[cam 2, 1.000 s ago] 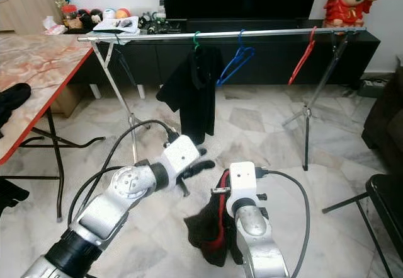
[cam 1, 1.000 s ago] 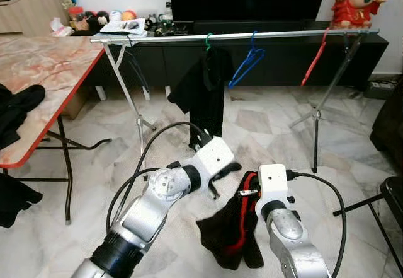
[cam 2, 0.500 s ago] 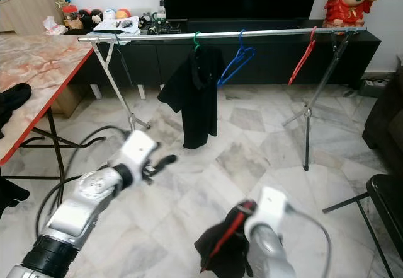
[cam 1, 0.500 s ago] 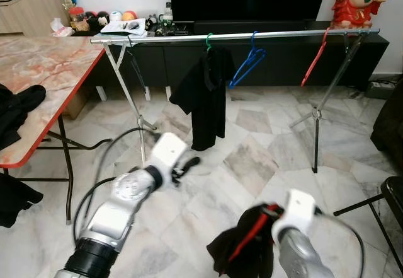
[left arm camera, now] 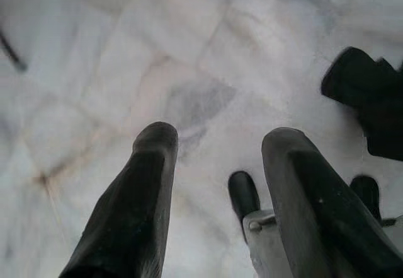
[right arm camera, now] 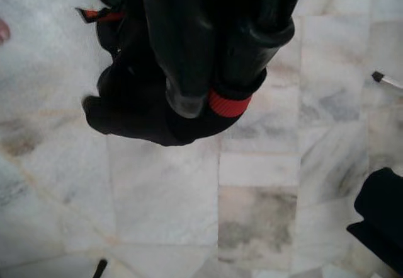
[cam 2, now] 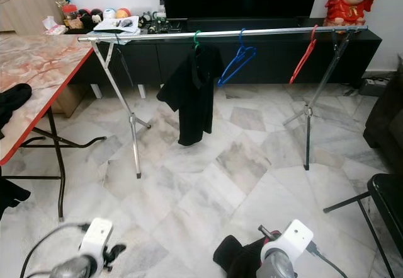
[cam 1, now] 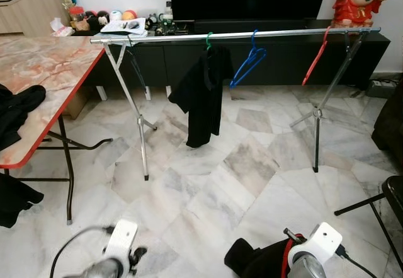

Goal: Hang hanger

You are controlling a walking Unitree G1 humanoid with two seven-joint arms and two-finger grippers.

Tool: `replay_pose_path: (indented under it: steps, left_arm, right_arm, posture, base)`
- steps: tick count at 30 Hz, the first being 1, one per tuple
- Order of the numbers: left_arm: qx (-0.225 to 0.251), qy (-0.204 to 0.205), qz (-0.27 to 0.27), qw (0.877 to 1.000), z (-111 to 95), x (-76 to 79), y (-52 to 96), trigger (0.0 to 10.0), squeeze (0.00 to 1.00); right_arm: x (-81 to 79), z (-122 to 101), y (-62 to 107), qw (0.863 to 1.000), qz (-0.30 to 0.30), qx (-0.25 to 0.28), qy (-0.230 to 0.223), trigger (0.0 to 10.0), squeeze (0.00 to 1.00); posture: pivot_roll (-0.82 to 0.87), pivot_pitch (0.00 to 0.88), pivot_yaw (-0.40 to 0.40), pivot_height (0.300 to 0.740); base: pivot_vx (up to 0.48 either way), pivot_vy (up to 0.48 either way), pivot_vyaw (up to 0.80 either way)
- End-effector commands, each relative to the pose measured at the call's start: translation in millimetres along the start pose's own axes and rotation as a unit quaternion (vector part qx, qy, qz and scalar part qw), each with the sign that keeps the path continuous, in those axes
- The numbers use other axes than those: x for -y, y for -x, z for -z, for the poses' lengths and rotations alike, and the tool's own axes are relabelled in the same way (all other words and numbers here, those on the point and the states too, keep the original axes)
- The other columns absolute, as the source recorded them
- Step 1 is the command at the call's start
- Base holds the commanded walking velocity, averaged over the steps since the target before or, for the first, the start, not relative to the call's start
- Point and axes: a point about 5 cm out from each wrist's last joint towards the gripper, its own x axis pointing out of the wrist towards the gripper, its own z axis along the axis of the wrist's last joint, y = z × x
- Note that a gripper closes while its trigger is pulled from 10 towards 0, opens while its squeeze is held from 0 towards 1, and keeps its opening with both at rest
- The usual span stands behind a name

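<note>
A silver rail (cam 1: 252, 35) runs across the room on two stands. On it hang a black shirt (cam 1: 203, 92) on a green hanger, an empty blue hanger (cam 1: 249, 60) and an empty red hanger (cam 1: 315, 57). My right gripper (right arm camera: 214, 95) is low at the bottom right, shut on a black garment (cam 1: 255, 262) with red trim. The garment droops just above the marble floor. My left gripper (left arm camera: 220, 133) hangs low at the bottom left, open, with only floor between its fingers.
A marble-topped table with a red edge (cam 1: 44, 70) stands at the left, with dark clothes (cam 1: 16, 111) on it. The rack's legs (cam 1: 141, 139) reach down to the floor. A black TV console (cam 1: 271, 57) sits behind the rack. A black chair (cam 1: 390, 196) is at the right.
Both arms have dropped from the middle of the view to its bottom edge. The left gripper drew away to the left. The right kept the garment.
</note>
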Motion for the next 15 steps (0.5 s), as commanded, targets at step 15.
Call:
replay_pose_path:
  steps: [15]
  left_arm:
    - [-0.207,0.041,-0.073,0.975,126,-21.8,51.9,10.0,0.0]
  right_arm:
    - [-14.3,-20,4.6,0.992,-0.047,0.096,0.068,10.0,0.0]
  posture:
    - [0.1,0.039,0.034,0.74]
  base:
    - [0.0,0.0,0.0]
